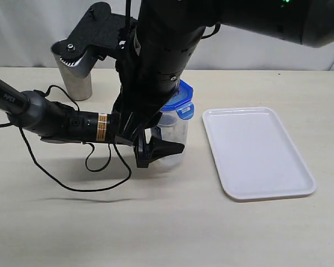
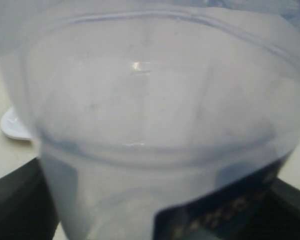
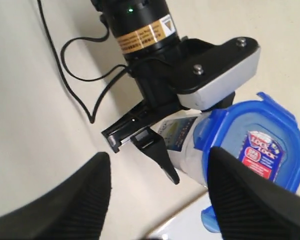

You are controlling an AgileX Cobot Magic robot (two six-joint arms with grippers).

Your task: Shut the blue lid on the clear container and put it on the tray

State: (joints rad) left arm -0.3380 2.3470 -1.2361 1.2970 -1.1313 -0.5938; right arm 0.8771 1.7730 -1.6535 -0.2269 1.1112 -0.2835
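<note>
Left gripper (image 1: pixel 161 151) clamps clear container (image 1: pixel 176 131); right gripper (image 3: pixel 157 200) part open above blue lid (image 3: pixel 257 145).

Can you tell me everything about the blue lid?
The blue lid looks like shiny plastic, roundish, with a red, white and blue sticker in the middle. It lies flat on top of the clear container, which stands upright near the tray. Snap flaps stick out around its edge; one hangs down the side. The right gripper hovers open above it.
</note>
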